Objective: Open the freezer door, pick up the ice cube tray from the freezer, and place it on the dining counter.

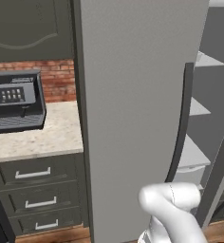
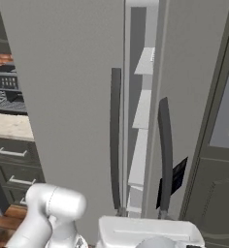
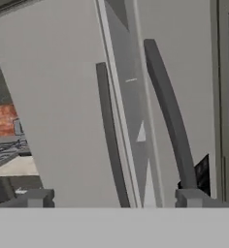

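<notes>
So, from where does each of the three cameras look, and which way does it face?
Left base view: behind the arm's left, facing the tall matte grey left door, closed; white arm at lower right.
Right base view: behind the arm's right, facing its dark curved bar handle and pale grey shelves; arm at lower left.
Hand view: on the hand, facing the door gap; open gripper at the bottom.
All three share door and handle.
</notes>
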